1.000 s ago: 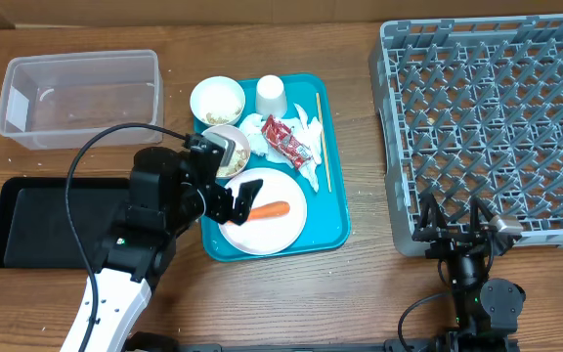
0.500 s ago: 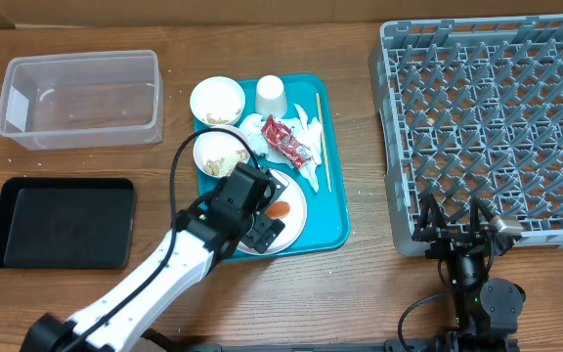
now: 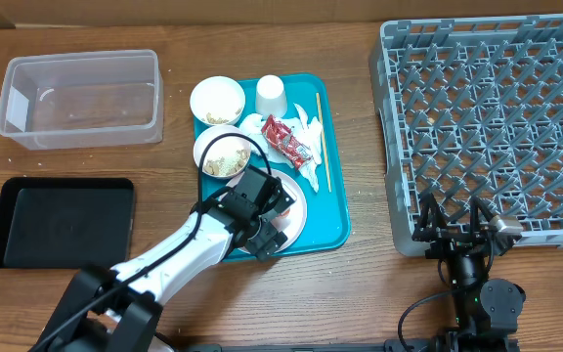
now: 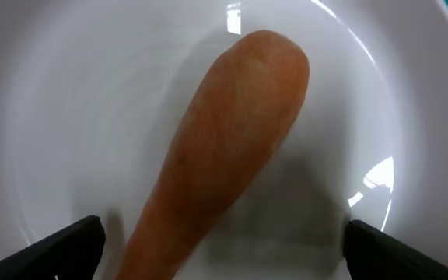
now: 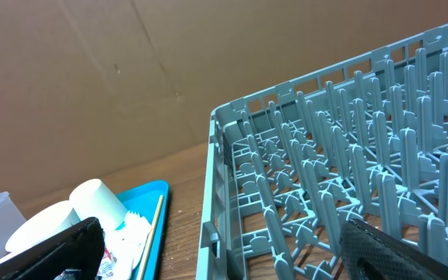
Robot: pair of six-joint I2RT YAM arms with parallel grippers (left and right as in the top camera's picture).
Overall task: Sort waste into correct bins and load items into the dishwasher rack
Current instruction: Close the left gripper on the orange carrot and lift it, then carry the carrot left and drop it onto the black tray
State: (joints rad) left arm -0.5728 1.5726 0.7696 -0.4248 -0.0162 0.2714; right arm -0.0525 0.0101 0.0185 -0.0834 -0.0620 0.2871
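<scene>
An orange carrot (image 4: 224, 148) lies on the pale round plate (image 4: 92, 93). My left gripper (image 4: 224, 260) is low over the plate, open, one dark fingertip on each side of the carrot's near end and neither touching it. From overhead the left gripper (image 3: 267, 220) covers most of the carrot on the plate (image 3: 298, 200). Two white bowls (image 3: 217, 100) (image 3: 221, 152) hold crumbs. A white cup (image 3: 270, 94), a red wrapper (image 3: 286, 140) and crumpled napkins (image 3: 308, 129) share the teal tray. My right gripper (image 3: 462, 230) stands open and empty at the front edge of the grey dishwasher rack (image 3: 487, 127).
The clear tub (image 3: 81, 98) stands at the back left and the black tray (image 3: 62, 223) in front of it. All the tableware rests on a flat teal tray (image 3: 335, 225), which also carries a thin wooden stick (image 3: 323, 142).
The left arm has come down over the plate so its open jaws straddle the carrot. The right arm has not moved.
</scene>
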